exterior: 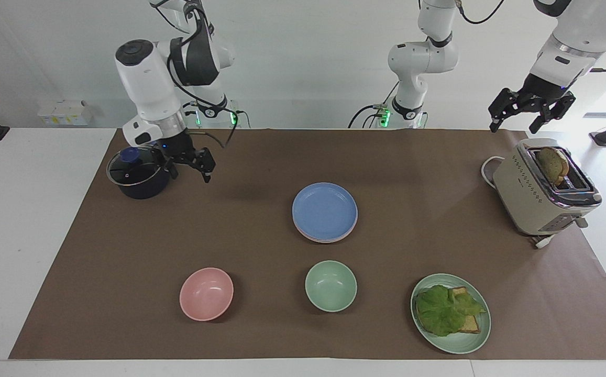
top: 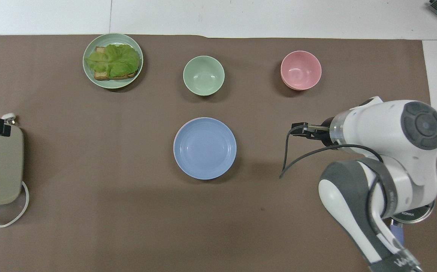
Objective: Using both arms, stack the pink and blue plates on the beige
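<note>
The blue plate (exterior: 324,209) tops a stack mid-table, a pink plate (exterior: 313,236) edge showing beneath. Well apart, the right gripper (exterior: 187,166) hangs with fingers spread, empty, beside the pot (exterior: 138,178). The left gripper (exterior: 530,110), also spread, waits above the toaster (exterior: 543,188).
</note>
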Available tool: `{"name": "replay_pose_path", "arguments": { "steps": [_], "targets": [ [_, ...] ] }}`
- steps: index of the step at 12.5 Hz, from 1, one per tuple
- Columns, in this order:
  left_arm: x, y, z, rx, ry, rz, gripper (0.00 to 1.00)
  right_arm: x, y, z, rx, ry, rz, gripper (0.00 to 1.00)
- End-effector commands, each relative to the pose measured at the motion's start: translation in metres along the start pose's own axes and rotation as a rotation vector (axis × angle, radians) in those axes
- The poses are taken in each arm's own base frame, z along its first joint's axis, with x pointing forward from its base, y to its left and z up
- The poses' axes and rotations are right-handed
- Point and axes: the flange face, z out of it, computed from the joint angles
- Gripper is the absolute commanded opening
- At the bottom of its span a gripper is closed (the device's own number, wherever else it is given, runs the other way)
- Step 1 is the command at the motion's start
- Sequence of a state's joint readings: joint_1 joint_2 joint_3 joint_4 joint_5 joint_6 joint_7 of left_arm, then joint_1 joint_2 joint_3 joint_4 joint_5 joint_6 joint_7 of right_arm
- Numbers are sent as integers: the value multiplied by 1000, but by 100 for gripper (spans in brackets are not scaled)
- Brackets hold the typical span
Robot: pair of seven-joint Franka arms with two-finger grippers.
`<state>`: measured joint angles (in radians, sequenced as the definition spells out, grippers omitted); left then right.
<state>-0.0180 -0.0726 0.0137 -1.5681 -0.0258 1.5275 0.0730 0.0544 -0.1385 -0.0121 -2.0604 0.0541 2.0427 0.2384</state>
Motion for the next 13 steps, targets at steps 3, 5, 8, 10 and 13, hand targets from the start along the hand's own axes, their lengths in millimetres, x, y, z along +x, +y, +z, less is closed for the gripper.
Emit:
{"name": "replay_pose_path", "arguments": {
  "steps": [3,5,8,10,13],
  "targets": [
    [-4,-2,-3,15,-10,3,100,17,53,-89,-84,-13,8,100],
    [-4,-2,-3,15,-10,3,100,24,56,-116,-113,-3,1,100],
    [-4,-2,-3,15,-10,3,100,39,44,-151,-114,-36,-5,100],
    [-4,-2,-3,15,-10,3,100,35,33,-151,-110,-88,-20,100],
    [-4,-2,-3,15,-10,3,100,29,2,-148,-101,-86,-60,100]
  ]
}}
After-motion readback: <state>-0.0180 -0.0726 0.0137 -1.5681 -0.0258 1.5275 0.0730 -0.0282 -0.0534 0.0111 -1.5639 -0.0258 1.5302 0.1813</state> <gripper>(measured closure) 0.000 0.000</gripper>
